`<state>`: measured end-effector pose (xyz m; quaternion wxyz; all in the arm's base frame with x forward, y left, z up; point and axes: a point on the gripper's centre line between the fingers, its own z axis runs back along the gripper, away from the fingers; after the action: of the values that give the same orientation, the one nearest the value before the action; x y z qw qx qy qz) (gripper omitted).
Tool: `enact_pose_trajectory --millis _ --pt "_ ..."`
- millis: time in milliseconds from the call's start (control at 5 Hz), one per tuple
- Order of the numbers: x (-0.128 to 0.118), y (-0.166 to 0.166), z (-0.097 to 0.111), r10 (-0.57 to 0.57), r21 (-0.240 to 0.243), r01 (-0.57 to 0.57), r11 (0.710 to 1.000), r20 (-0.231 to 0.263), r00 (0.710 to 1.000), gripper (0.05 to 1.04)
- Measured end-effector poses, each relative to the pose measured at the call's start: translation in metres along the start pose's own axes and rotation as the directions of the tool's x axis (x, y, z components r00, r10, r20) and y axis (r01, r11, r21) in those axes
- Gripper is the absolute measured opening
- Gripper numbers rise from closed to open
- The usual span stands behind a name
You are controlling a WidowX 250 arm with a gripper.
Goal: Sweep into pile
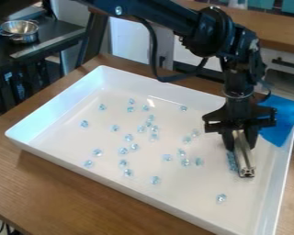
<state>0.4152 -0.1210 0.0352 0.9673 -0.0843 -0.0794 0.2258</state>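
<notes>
Beads [123,150] lie scattered across the white tray [192,188] on the counter [63,197]; the end effector [240,143] is closed around a metal tool [244,160]. Sweeping too fast could fling them apart; a tilted edge might miss some.

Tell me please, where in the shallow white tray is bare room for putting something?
Bare tray floor lies between the left wall and the small light-blue crystals, and between the right wall and the frontmost crystal. Crowded: the middle, and beside the black tool holding a silver metal bar.
</notes>
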Motion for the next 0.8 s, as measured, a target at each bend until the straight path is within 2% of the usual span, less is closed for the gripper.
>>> enact_pose_trajectory --millis 400,800 --pt "0.002 0.027 0.002 0.048 -0.02 -0.048 0.999 -0.002 0.999 0.386" --pt "0.01 0.09 0.013 0.18 -0.081 -0.178 0.981 0.017 0.984 0.386"
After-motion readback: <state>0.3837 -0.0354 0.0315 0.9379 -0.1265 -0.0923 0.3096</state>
